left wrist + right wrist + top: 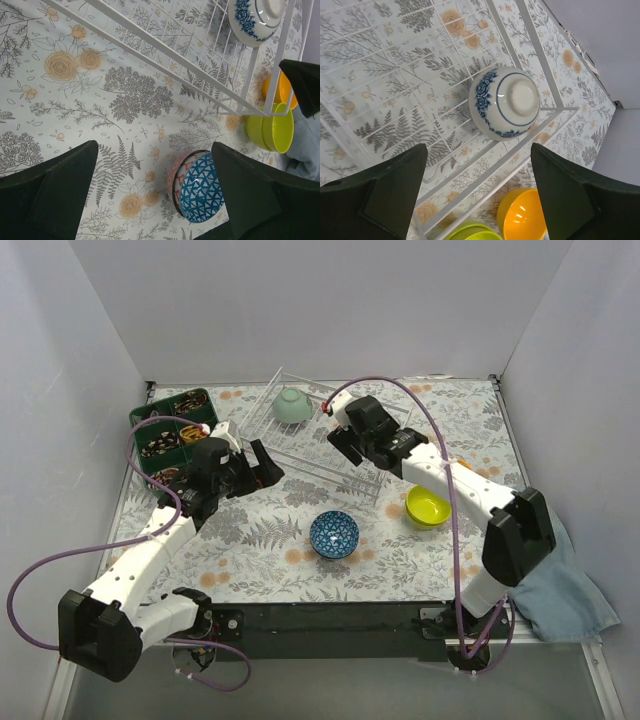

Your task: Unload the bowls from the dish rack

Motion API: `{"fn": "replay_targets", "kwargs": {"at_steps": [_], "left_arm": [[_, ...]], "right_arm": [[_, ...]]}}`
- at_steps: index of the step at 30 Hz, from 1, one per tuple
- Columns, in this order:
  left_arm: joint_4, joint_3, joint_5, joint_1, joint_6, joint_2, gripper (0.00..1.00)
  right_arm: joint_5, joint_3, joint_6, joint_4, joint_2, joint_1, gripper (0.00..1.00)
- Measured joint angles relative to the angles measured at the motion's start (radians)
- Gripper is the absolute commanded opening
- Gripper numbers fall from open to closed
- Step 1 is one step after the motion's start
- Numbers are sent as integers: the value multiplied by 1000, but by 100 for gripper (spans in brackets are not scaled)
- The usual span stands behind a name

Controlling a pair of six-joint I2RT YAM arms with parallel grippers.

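Right wrist view: blue-and-white bowl (505,102) upturned on the dish rack (542,57) wires, near a corner.
Handling: glazed ceramic, rigid, slippery, chippable; rim mostly hidden, so probably pinch across the walls.
Right gripper (477,160): jaws wide, empty, pointing down above that bowl.
Left gripper (154,150): spread open, empty, raised over the tablecloth (125,95).

The counter (270,540) is white with grey ferns and orange roses. The dish rack (300,452) is white wire. The pale green bowl (292,405) is plain, as are the lime-yellow bowl (427,507) and the orange bowl (520,220). The white bowl (505,102) bears blue flowers. The blue bowl (200,192) shows triangles. The tray (170,430) is dark green.
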Motion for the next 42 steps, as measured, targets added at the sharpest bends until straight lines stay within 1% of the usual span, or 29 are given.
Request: {"fn": "replay_targets", "kwargs": {"at_steps": [9,15,18,24,34,42], "left_arm": [[-68,0,1,0,24,-51,98],[-84,0,1,-1,31,-79,98],[-88,0,1,-1,35,-93,98],[-91,-16,1,-2,42,-101,98],[-95,-31,-8,-8,58,-101,98],[-95,-39,-17,-8,64,-109,98]], "right_arm": [[60,169,-196,-26,271,-29,97],[138,234,-277,-53,405,-29,97],[175,240,-304,-66,454,-30,97],[247,244,-329,-75,493,-36,97],[356,245,-345,-35,533,-37,96],[428,237,-362,45,550,-43,95]]}}
